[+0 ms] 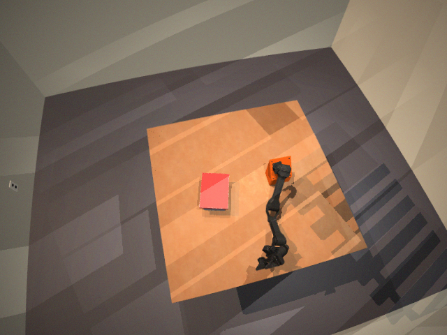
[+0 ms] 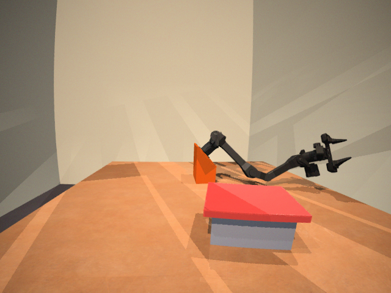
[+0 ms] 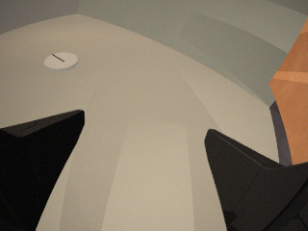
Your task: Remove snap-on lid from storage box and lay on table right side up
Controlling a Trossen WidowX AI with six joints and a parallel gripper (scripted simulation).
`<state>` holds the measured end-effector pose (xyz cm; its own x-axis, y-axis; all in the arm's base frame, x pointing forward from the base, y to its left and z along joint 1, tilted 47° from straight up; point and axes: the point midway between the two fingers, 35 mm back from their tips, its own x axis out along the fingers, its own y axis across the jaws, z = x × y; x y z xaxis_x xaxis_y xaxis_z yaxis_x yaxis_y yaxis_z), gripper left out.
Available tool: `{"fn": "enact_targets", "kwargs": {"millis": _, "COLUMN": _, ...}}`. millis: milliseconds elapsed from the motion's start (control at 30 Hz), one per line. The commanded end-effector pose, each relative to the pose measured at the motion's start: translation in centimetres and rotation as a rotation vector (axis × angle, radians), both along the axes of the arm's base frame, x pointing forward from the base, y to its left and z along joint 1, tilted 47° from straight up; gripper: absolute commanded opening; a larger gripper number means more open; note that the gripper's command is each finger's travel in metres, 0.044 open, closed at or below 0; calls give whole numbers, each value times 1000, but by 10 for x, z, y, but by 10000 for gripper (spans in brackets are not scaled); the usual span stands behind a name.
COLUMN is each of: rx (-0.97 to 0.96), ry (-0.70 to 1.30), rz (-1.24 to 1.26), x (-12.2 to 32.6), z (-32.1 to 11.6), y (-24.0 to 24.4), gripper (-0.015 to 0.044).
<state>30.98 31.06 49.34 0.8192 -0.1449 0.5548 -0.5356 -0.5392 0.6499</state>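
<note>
The red lid (image 1: 215, 192) (image 2: 252, 201) lies level, right side up, on top of the grey-blue storage box (image 2: 252, 234). Its rim overhangs the box walls, and the box stands upright on the table. From above, the lid hides nearly all of the box. My black gripper (image 2: 348, 148) (image 3: 145, 122) is open and empty, with its two fingers wide apart. It is raised above the table, well away from the lid, near the table's bottom edge in the top view. The wrist view shows neither lid nor box.
The arm rises from an orange wedge-shaped base (image 1: 271, 175) (image 2: 205, 171) on the wooden table (image 1: 187, 151) (image 2: 126, 227), to the right of the box in the top view. The arm stretches from there towards the table's lower edge. The wrist view shows a white disc (image 3: 61, 61) on a wall.
</note>
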Motion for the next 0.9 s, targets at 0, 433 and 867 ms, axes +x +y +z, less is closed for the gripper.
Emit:
{"fn": "enact_targets", "kwargs": {"millis": 0, "rx": 5, "ry": -3, "rz": 1, "x": -2, "z": 2, "y": -2, "gripper": 374}}
{"fn": "enact_targets", "kwargs": {"millis": 433, "rx": 582, "ry": -216, "rz": 405, "x": -112, "z": 76, "y": -73, "gripper": 235}}
{"fn": "enact_targets", "kwargs": {"millis": 867, "rx": 1689, "ry": -513, "rz": 1236, "x": -205, "z": 111, "y": -231, "gripper": 235}}
